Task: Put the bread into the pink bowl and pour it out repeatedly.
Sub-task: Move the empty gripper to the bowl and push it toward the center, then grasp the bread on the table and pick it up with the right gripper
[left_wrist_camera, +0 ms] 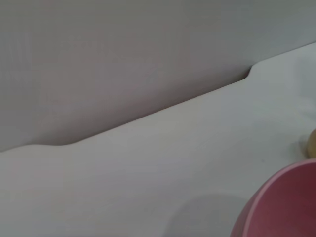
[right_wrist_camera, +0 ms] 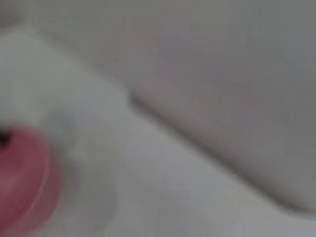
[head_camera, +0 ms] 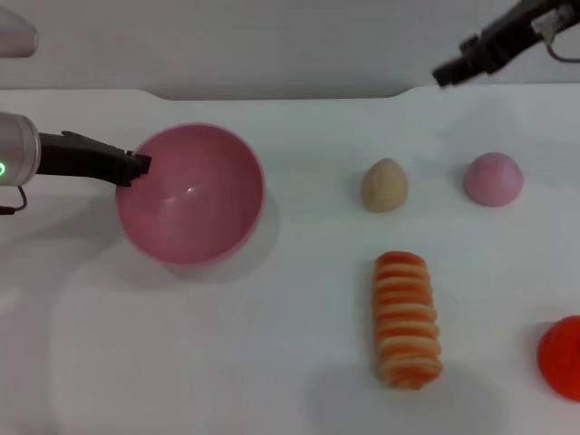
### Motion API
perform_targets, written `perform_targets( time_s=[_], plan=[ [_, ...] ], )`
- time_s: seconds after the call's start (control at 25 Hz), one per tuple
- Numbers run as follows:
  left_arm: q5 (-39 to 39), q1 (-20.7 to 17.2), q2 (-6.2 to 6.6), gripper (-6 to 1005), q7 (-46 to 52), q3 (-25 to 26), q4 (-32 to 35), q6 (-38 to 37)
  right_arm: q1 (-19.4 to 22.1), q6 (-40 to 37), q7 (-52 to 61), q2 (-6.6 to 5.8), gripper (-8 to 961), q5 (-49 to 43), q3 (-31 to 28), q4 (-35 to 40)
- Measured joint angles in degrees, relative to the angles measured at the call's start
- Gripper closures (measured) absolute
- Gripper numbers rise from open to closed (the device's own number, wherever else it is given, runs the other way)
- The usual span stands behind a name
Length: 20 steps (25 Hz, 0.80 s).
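A: Where's the bread (head_camera: 408, 320) rn?

B: Flat on the tabletop (head_camera: 227, 362), robot's right half, near side. Long axis runs near-to-far, roughly in line w/ the robot's gaze, striped side up. Nothing touches it.

A: And the pink bowl (head_camera: 190, 193)?

B: Left half, upright and empty, well apart from the bread. The left pincer (head_camera: 140, 166) sits at the bowl's left rim, looks pinched on the rim — narrow, holding the bowl, as far as the head view shows. The left wrist view only catches a slice of pink wall, no fingers.

A: Right pincer?

B: Right pincer (head_camera: 441, 74) is up at the far right, over the back edge of the tabletop, holding nothing. Open or closed — can't tell, it's a dark shape end-on.

A: So which arm takes the bread?

B: Right one, I'd say. The bread lies nearer the robot than that pincer and a bit toward the left of it, w/ the beige egg-shaped lump (head_camera: 385, 185) and small pink dome (head_camera: 493, 178) between, roughly. The left is busy w/ the bowl and farther off anyway.

A: Grip direction?

B: Since the loaf runs near-far, the fingers should close across it left-right, on the short width, about mid-length. Coming down past the lump w/o nudging it is the tricky bit. The red thing (head_camera: 562, 358) at the right edge is beside the bread but apart.
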<state>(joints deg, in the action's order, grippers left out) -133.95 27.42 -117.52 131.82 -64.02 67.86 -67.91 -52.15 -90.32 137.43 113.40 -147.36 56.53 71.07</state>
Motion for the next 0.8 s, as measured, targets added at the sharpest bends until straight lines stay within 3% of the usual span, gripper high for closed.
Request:
perform_targets(
  time_s=[0.2, 0.4, 0.48, 0.68, 0.8],
  plan=[
    [0.01, 0.26, 0.12, 952, -0.86, 0.1, -0.02, 0.4, -5.53, -10.79, 2.16, 0.21, 386, -5.21, 1.41, -2.02],
    [-0.02, 0.43, 0.08, 952, -1.95, 0.08, -0.02, 0.31, -7.07, -14.56, 5.46, 0.78, 381, -5.25, 3.99, -2.94],
    [-0.02, 0.44, 0.08, 952, -2.21, 0.07, -0.02, 0.29, -7.13, -14.51, 6.47, 1.49, 379, -5.26, 5.74, -3.68],
    [-0.01, 0.44, 0.07, 952, -2.61, 0.05, -0.59, 0.17, -6.67, -11.22, 4.87, 4.92, 375, -5.34, 9.43, -11.95],
    [-0.01, 0.29, 0.0, 952, -3.04, -0.07, -0.77, 0.14, -6.45, -8.08, 4.44, 5.5, 314, -4.09, 13.08, -17.61]
  ],
)
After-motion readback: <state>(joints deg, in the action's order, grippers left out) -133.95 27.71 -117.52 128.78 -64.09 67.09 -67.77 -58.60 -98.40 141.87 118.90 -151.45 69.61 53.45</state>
